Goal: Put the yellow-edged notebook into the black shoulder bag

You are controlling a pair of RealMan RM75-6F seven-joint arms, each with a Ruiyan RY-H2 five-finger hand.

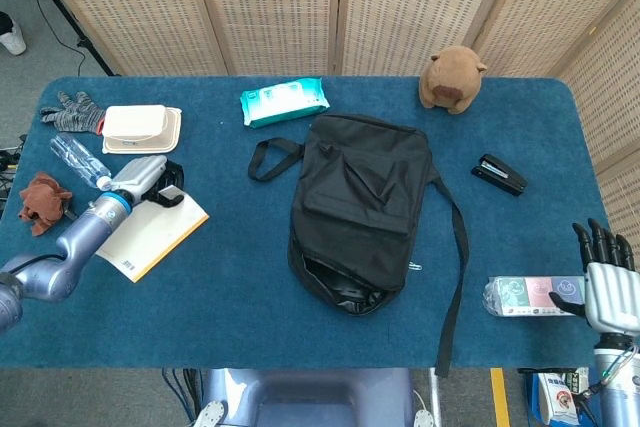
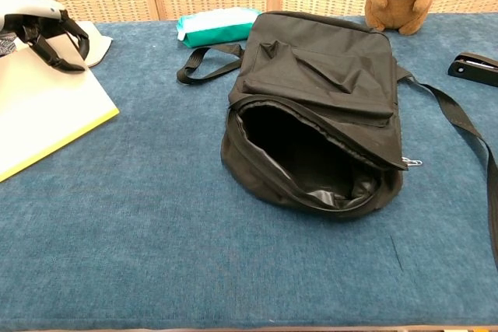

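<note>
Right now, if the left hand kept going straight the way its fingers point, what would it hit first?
The left hand on the yellow-edged notebook points roughly toward table center. Bare blue table comes next, then probably the black shoulder bag, perhaps its strap loop first; the exact heading is unclear.

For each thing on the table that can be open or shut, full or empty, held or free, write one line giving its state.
black shoulder bag: lying flat, mouth unzipped and open toward the robot.
yellow-edged notebook: closed, left hand resting on its far corner.
stapler: closed, lying free.
wet wipes pack: lid shut.
white container: closed.
water bottle: lying on its side.
right hand: open, holding nothing.
</note>
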